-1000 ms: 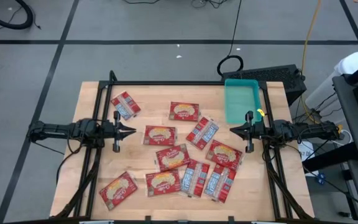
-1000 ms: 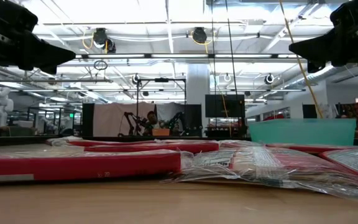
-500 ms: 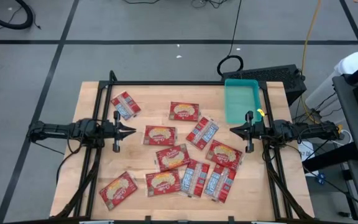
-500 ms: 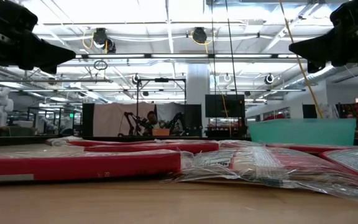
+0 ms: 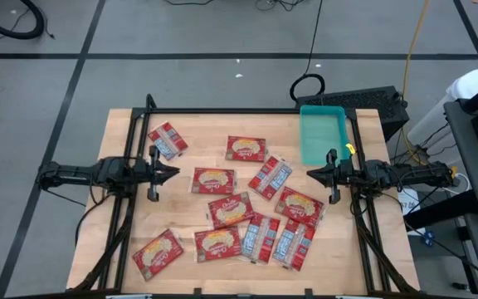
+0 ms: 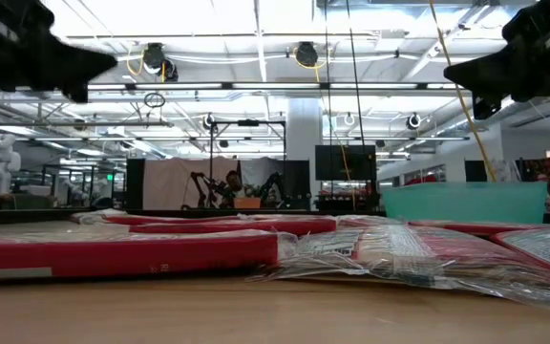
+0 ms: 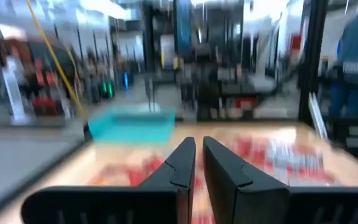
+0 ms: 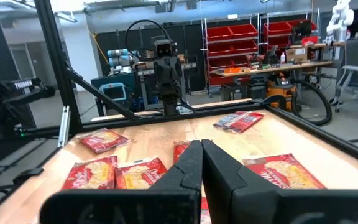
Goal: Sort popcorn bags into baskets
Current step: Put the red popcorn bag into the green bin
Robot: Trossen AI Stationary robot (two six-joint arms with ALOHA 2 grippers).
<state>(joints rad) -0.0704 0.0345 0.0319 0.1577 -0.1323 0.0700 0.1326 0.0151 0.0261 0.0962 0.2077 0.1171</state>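
Ten popcorn bags lie scattered flat across the table, the teal basket sits at its far right corner, and the left gripper and right gripper hover at opposite edges, fingers pressed together.

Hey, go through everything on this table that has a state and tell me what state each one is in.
Left gripper: jaws shut, holding nothing, above the table's left side.
Right gripper: jaws shut, holding nothing, above the right side.
Teal basket: upright, no bags in it.
Popcorn bags: lying flat and scattered on the table, all outside the basket, some overlapping.
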